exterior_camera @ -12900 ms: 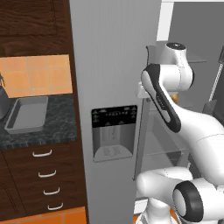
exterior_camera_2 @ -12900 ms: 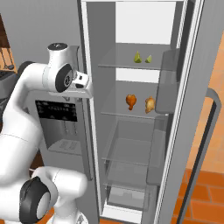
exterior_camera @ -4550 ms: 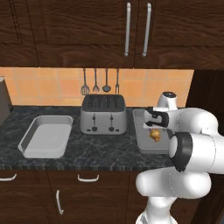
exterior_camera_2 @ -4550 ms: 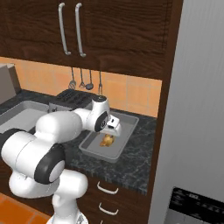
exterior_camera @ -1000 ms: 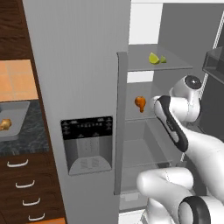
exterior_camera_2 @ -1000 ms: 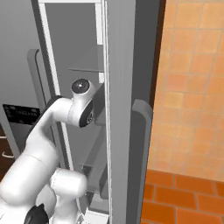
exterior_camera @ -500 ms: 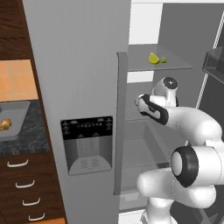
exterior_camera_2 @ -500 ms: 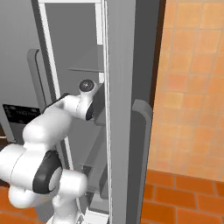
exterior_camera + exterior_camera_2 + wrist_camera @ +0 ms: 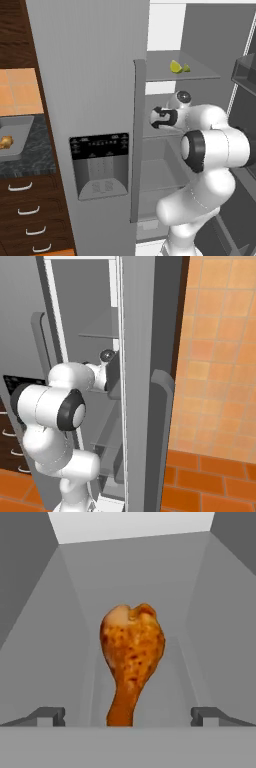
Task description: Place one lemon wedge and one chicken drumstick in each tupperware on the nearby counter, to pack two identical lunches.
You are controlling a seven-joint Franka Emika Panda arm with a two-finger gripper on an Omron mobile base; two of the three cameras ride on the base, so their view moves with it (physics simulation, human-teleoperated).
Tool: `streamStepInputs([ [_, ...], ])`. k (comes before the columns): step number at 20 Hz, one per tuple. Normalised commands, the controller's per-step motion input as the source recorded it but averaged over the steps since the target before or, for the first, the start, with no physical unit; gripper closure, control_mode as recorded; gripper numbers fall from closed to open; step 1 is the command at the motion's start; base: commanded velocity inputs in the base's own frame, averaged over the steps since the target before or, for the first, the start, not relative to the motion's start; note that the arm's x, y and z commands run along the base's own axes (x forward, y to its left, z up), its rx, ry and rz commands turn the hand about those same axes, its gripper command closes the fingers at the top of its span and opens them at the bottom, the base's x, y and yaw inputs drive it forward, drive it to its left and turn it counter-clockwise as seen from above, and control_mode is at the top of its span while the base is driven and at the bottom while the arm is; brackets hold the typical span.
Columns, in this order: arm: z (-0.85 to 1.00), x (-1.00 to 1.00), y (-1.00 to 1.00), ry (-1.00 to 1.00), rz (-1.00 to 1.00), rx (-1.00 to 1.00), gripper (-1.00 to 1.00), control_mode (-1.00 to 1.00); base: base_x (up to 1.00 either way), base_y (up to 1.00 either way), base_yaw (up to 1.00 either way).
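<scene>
The refrigerator point(image 9: 95, 100) dominates the left base view: its closed grey door with the dispenser panel point(image 9: 100, 160) hides the left half of the interior, and the open compartment is seen past the door's edge. In the right base view the open fridge door point(image 9: 145, 356) stands edge-on and blocks most of the shelves.

The white arm point(image 9: 210, 145) reaches into the open compartment at middle-shelf height. Its own elbow and wrist cover the shelf there, so from the left base view the tool point(image 9: 159, 118) is only partly visible and what lies before it cannot be made out.

At the left edge of that view, the bench point(image 9: 30, 160) is cut off by the frame and by the fridge door. On it sits 1 tupperware point(image 9: 20, 125), only partly in frame, with 1 chicken drumstick point(image 9: 5, 143) inside, itself cropped by the edge.

On the upper fridge shelf point(image 9: 185, 76) lie 2 lemon wedges point(image 9: 176, 67), close together; the farther one is small and half hidden behind the nearer.

In the hand view a second drumstick point(image 9: 131, 662) stands ahead of the tool point(image 9: 127, 716), thick end up, its narrow end dropping between the 2 fingertips point(image 9: 47, 714). The jaws stand wide apart, clear of the meat on both sides. The drumstick's base is cut off at the bottom of that view.
</scene>
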Motion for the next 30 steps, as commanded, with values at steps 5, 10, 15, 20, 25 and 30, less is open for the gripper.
streamStepInputs([
  [5, -0.28, 0.52, -0.02, 0.00, 0.00, 0.00, -1.00, -1.00, 0.00, 0.00, 0.00],
  [10, -0.43, 0.48, 0.00, 0.00, 0.00, 0.00, 1.00, -1.00, 0.00, 0.00, 0.00],
  [15, -0.36, 0.29, 0.00, -0.02, 0.00, -0.01, 1.00, -1.00, 0.00, 0.00, 0.00],
  [20, 0.37, -0.68, 0.00, -0.03, -0.04, 0.01, 1.00, -1.00, 0.00, 0.00, 0.00],
  [25, 1.00, -1.00, 0.00, -0.07, -0.09, 0.00, 1.00, -1.00, 0.00, 0.00, 0.00],
  [30, 1.00, -1.00, 0.00, 0.00, -0.10, 0.02, 1.00, -1.00, 0.00, 0.00, 0.00],
])
